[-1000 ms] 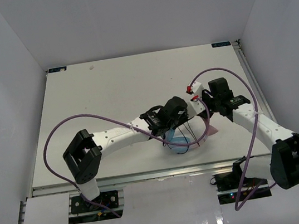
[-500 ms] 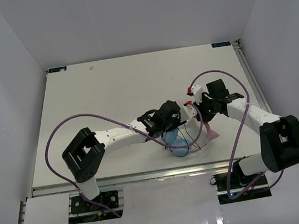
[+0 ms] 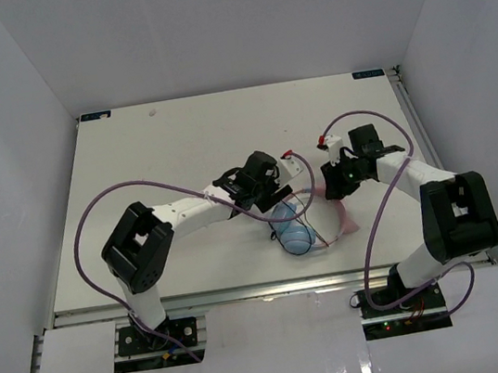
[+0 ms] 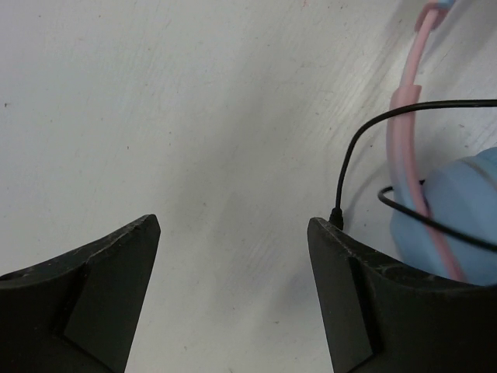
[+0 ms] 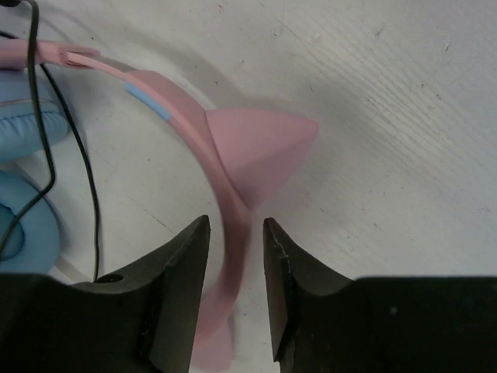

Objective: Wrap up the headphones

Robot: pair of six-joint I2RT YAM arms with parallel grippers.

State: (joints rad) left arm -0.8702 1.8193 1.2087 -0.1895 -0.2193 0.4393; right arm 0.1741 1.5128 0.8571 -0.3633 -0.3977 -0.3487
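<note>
The headphones lie on the table: light-blue ear cups [image 3: 291, 229], a pink headband [image 3: 342, 219] with a pink cat-ear piece [image 5: 260, 140], and a thin black cord [image 4: 347, 165] looping over the cups. My left gripper [image 3: 279, 188] is open and empty over bare table in the left wrist view [image 4: 233, 225], just left of a cup [image 4: 466, 214] and the cord's plug. My right gripper [image 3: 332, 187] straddles the headband [image 5: 233, 225]. Its jaws are close together, with slim gaps on both sides of the band.
Thick purple robot cables [image 3: 138, 198] arc over both arms. The white table [image 3: 186, 140] has raised edges, and white walls stand to the left, right and back.
The left arm has moved down and to the left, off the ear cups. The right arm has lowered its gripper at the headband. The headphones shifted slightly.
</note>
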